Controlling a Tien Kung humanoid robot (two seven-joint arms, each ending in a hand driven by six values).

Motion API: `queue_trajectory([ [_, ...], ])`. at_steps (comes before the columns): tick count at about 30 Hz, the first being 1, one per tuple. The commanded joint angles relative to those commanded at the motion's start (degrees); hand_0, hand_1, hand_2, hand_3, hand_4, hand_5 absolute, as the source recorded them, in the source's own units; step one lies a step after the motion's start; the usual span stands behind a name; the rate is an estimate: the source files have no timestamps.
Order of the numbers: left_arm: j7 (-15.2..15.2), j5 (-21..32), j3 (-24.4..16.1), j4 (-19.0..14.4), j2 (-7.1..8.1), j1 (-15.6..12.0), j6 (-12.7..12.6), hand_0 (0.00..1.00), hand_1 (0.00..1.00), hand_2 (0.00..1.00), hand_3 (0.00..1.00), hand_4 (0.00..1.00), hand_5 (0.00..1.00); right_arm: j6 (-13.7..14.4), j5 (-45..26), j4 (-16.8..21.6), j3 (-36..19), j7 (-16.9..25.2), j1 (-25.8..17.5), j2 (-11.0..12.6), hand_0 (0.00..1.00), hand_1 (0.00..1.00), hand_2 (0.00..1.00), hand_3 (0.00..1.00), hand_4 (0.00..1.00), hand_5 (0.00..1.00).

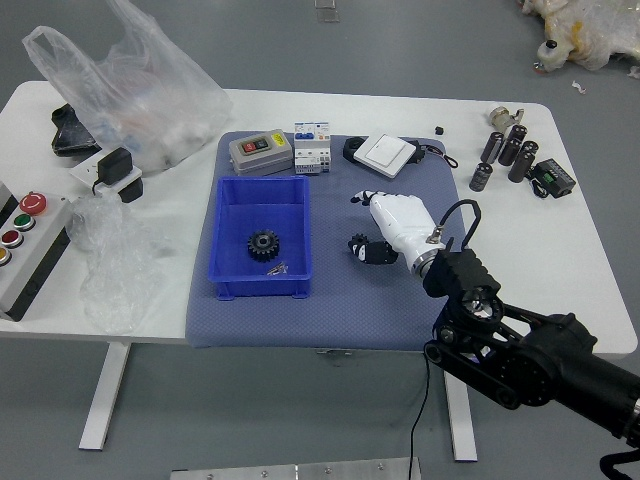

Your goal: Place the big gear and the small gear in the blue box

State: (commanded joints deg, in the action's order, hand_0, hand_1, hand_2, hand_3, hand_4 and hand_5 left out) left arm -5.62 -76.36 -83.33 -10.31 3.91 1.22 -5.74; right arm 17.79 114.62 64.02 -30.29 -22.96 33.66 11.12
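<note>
My right hand [357,220] is over the blue mat, right of the blue box, its fingers extended leftward and apart from the thumb, with no grasp visible. The small gear [356,241] is at the thumb's tip, partly covered by it; whether they touch I cannot tell. Inside the blue box [236,208], the big black gear [263,245] lies on the floor, beside some small metal pieces [278,269]. My left hand is out of view.
Behind the box are a grey case [262,152] and white modules [312,148]; a white square device [385,155] lies beyond my hand. Black cylinders [481,177] stand at the right. Plastic bags [150,90] and a button panel [30,240] occupy the left.
</note>
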Motion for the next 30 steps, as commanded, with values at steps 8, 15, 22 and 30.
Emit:
queue_trajectory([
  [8,0.08,-0.01,0.15,0.0,0.02,0.13,0.02,0.639,0.614,0.6,0.649,0.629,0.332,0.0,-0.74,-2.94,1.87,0.1,0.37,-0.84,0.397,0.565,0.681,0.749,0.726,0.214],
  [15,0.17,0.17,0.34,0.0,0.0,0.24,0.01,0.639,0.614,0.599,0.649,0.628,0.331,0.04,-0.9,-4.1,2.94,0.33,0.41,-1.15,0.41,0.518,0.557,0.62,0.387,0.138],
  [22,0.4,0.48,0.58,0.0,-0.04,0.32,-0.03,0.639,0.614,0.598,0.647,0.627,0.33,0.72,0.79,-3.51,2.73,0.9,0.36,-1.06,0.447,0.513,0.524,0.554,0.456,0.002],
  [30,0.45,0.61,0.66,0.0,-0.04,0.35,-0.09,0.639,0.614,0.6,0.648,0.628,0.33,1.49,1.46,-2.59,1.71,1.28,0.51,-0.63,0.453,0.526,0.522,0.529,0.439,0.002],
])
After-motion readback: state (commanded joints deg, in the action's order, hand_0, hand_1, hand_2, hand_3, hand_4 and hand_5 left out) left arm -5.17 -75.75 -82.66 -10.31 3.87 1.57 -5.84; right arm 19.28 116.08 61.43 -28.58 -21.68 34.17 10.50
